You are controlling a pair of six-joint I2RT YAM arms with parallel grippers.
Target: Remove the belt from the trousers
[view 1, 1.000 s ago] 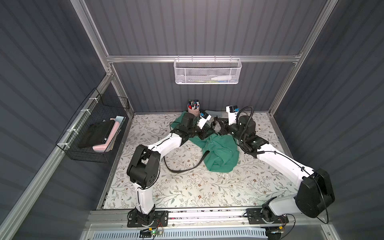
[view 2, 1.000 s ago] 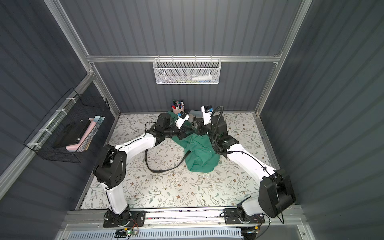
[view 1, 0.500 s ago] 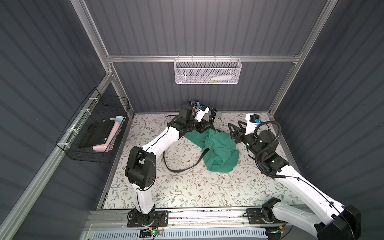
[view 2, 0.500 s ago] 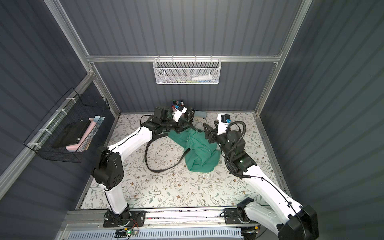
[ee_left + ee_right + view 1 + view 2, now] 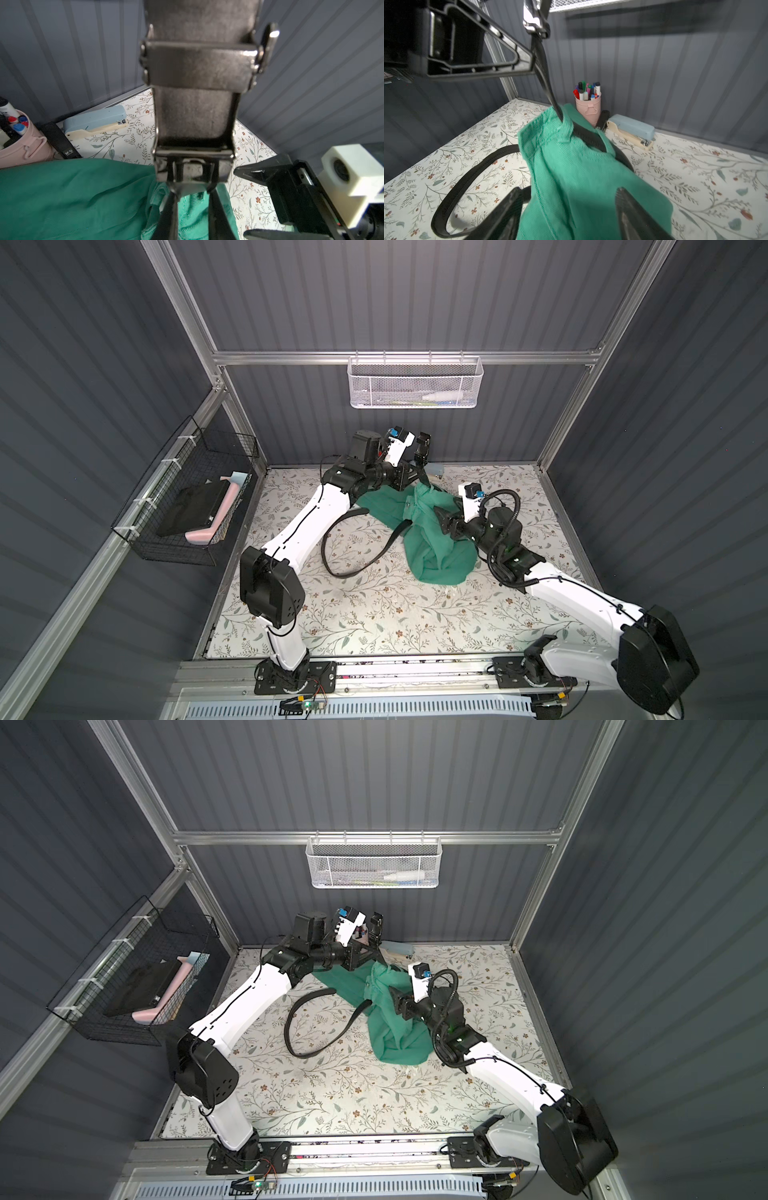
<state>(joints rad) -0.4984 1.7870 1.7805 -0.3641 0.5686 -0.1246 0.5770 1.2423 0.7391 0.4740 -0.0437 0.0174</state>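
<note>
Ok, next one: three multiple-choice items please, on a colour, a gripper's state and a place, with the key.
1. The trousers are: A green; B grey; C pink.
2. The left gripper is: A open; B shut on the trousers; C shut on the belt.
3. The blue stapler lies: A on the trousers; B on the table by the pink pen cup; C in the left gripper.
Key: 1 A, the cloth is green in every view. 2 C, the left wrist view shows its fingers closed on the belt. 3 B, the right wrist view shows it beside the cup.
</note>
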